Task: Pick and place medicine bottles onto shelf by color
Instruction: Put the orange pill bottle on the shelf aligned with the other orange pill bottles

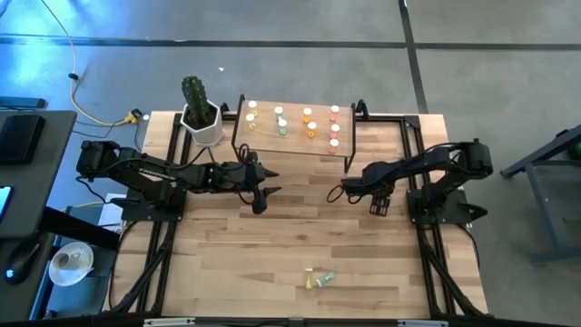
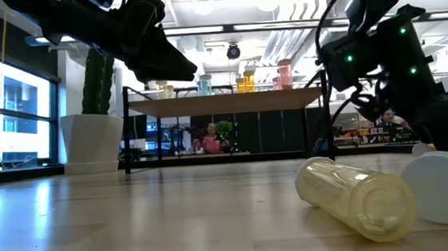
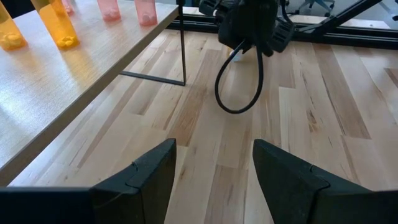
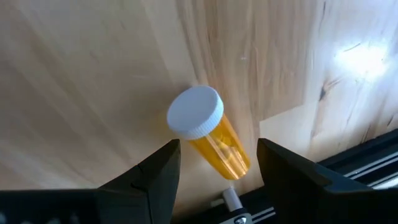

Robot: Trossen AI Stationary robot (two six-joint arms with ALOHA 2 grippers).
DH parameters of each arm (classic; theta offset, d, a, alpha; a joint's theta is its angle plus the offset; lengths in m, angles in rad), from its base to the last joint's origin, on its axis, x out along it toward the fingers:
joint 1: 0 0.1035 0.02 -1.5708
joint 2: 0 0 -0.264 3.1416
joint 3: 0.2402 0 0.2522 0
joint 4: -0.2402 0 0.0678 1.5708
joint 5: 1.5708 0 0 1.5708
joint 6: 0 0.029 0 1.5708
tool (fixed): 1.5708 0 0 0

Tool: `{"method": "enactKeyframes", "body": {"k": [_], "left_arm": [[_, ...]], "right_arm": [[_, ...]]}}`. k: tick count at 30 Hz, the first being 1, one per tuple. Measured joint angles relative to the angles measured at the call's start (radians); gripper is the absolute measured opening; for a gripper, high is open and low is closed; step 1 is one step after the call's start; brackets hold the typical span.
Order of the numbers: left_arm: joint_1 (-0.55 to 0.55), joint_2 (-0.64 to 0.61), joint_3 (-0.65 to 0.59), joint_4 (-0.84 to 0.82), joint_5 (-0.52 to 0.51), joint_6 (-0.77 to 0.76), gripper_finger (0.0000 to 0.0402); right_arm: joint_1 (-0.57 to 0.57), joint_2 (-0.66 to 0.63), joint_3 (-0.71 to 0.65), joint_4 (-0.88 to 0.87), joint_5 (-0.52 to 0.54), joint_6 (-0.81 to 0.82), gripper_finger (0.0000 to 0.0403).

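The shelf [image 1: 300, 145] stands at the table's far side, with several medicine bottles [image 1: 309, 123] upright on it, grouped by color. An orange bottle with a white cap [image 4: 214, 140] lies on its side on the table. My right gripper [image 4: 217, 152] hangs open just above it, pointing steeply down, one finger on either side and neither touching. My left gripper [image 3: 214, 168] waits open above the table in front of the shelf's left half [image 1: 263, 195]. Two more bottles, one yellow [image 2: 358, 195], lie near the table's near edge [image 1: 320, 279].
A white pot with a cactus [image 1: 201, 123] stands by the shelf's left end. Black frame rails [image 1: 427, 245] run along the table's sides, one close beside the orange bottle. Bare wood planks lie between the two grippers and the near edge.
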Motion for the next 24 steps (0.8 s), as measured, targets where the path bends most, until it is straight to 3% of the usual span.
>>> {"method": "enactKeyframes", "body": {"k": [13, 24], "left_arm": [[0.0, 0.0, 0.0, -0.001, 0.0, 0.001, 0.0204], [0.0, 0.0, 0.0, -0.023, 0.0, 0.002, 0.0203]], "right_arm": [[0.0, 0.089, 0.004, 0.012, 0.012, 0.006, 0.02], [0.0, 0.092, 0.04, 0.045, -0.003, -0.003, 0.0082]]}}
